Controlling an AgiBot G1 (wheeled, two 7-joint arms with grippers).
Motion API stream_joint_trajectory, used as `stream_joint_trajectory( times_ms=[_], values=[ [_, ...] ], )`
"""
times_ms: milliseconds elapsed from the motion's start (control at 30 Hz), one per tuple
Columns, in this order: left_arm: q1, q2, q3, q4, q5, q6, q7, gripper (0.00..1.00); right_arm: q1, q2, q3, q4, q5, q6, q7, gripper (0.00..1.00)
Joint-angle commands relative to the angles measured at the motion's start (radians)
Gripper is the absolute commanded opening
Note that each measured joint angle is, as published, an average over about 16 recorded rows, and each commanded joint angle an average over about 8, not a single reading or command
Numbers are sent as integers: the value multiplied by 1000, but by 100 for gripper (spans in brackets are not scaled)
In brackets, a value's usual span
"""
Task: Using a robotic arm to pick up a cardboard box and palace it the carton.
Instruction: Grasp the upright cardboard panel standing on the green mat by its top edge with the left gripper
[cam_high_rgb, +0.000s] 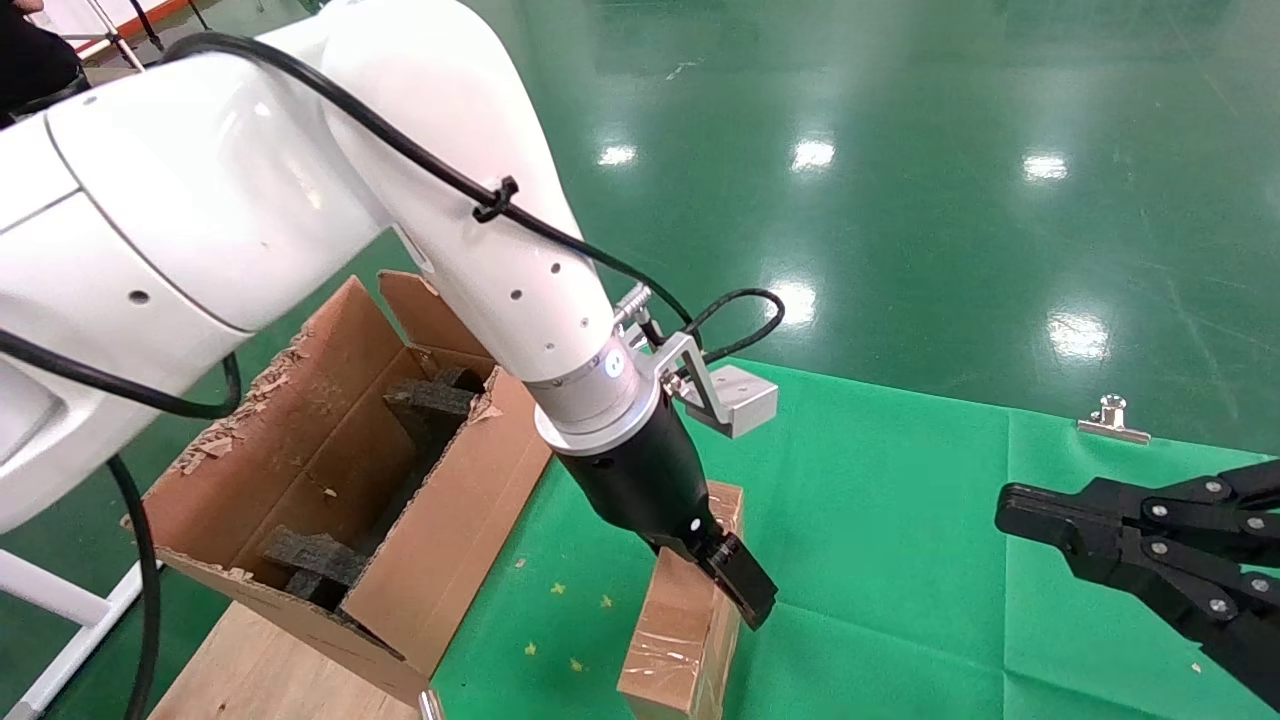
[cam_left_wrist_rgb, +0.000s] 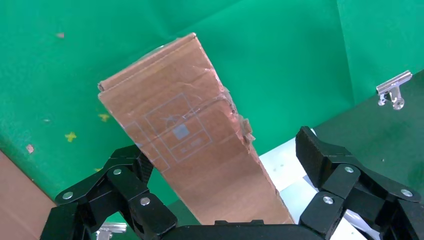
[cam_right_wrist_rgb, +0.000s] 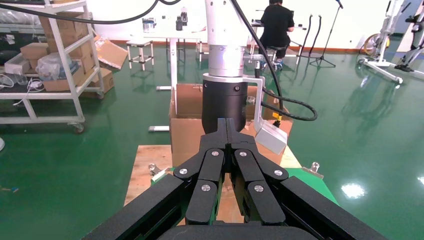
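Note:
The slim brown cardboard box (cam_high_rgb: 680, 620) with shiny tape lies on the green cloth near the table's front edge. The white robotic arm (cam_high_rgb: 480, 230) reaches down over it. My left gripper (cam_high_rgb: 715, 575) is open and straddles the box (cam_left_wrist_rgb: 195, 130). One finger (cam_left_wrist_rgb: 132, 160) sits close against the box's side, and the other finger (cam_left_wrist_rgb: 315, 150) stands clear of it. The big flapped carton (cam_high_rgb: 300, 430) stands open to the left of the box. My right gripper (cam_high_rgb: 1005, 510) hangs shut and empty at the right, with its tips (cam_right_wrist_rgb: 227, 125) pointing toward the left arm.
Black foam pieces (cam_high_rgb: 435, 395) lie inside the carton, which rests on a wooden board (cam_high_rgb: 270, 670). A metal binder clip (cam_high_rgb: 1112, 420) holds the green cloth at the table's far right edge. Beyond the table is glossy green floor, with shelving (cam_right_wrist_rgb: 60, 65) and a seated person (cam_right_wrist_rgb: 277, 25) far off.

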Motion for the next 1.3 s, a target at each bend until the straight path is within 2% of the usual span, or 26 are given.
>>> stream_joint_trajectory(
  times_ms=[33,200,233,1133,1300],
  values=[
    [-3,6,9,1,5,-4,1,71,0,0,0,0,0,0,0,100],
    [-2,3,5,0,3,-3,1,8,0,0,0,0,0,0,0,100],
    [-2,2,4,0,3,-3,1,0,0,0,0,0,0,0,0,100],
    [2,-5,-5,-1,-2,2,-1,0,0,0,0,0,0,0,0,100],
    [-15,-32,-7,-26,0,-1,12,0,0,0,0,0,0,0,0,100]
  ],
)
